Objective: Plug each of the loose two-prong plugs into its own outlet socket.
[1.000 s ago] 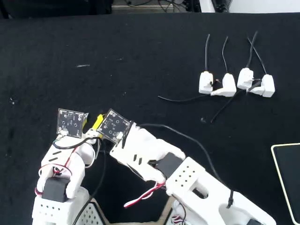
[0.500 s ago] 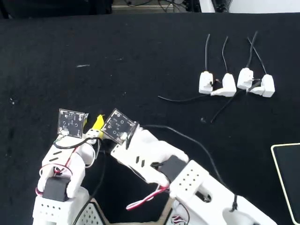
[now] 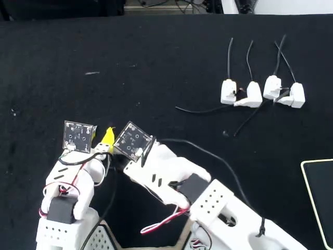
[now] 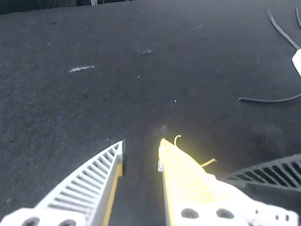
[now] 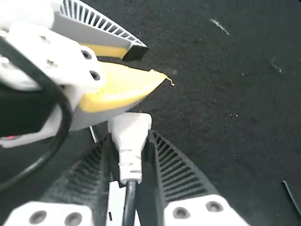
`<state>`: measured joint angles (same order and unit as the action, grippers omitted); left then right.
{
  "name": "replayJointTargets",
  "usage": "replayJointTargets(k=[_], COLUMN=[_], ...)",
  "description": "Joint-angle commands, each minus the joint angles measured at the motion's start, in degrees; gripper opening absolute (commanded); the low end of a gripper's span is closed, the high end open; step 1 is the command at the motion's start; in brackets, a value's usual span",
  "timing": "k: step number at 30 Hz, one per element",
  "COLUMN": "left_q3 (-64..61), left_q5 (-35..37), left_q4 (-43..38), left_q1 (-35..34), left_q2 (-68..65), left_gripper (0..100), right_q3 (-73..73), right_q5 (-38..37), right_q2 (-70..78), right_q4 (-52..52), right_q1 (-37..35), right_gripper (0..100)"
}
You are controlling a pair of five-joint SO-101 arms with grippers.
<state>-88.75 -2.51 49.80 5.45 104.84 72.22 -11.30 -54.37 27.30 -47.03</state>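
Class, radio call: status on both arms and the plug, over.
Left jaws open, empty. Right jaws shut on white plug. Left arm's yellow jaw close beside it.

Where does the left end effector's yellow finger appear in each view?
High view: yellow finger between the two square camera boards.
Left wrist view: the finger beside the white ribbed finger, apart from it.
Right wrist view: the finger close by the white plug.
Shared landmark: the black tabletop under it.

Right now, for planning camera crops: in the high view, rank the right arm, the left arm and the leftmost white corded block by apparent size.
Largest: right arm, partly cut off at the frame edge.
Then: left arm.
Smallest: leftmost white corded block.
The arms stand nearer the camera, which inflates them.
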Motion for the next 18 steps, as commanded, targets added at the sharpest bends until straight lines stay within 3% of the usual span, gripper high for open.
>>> replayJointTargets(k=[1,9,18], left_q3=[-0.04,-4.09,-7.34], left_q5=[-0.62,-1.32,-3.52], left_q4=[0.7,-2.46,-5.8], left_q1=[0.92,0.4,-0.57], left_q2=[-0.44,-0.53,-0.53], left_gripper=[13,13,13], right_q3=[-1.01,-6.11,-6.02], right_q5=[0.7,10.99,11.87], right_q2=[2.68,9.8,10.42], right_q4=[-4.22,-5.98,-5.71], right_q1=[-0.18,-0.09,-0.35], right_gripper=[1.0,1.0,1.1])
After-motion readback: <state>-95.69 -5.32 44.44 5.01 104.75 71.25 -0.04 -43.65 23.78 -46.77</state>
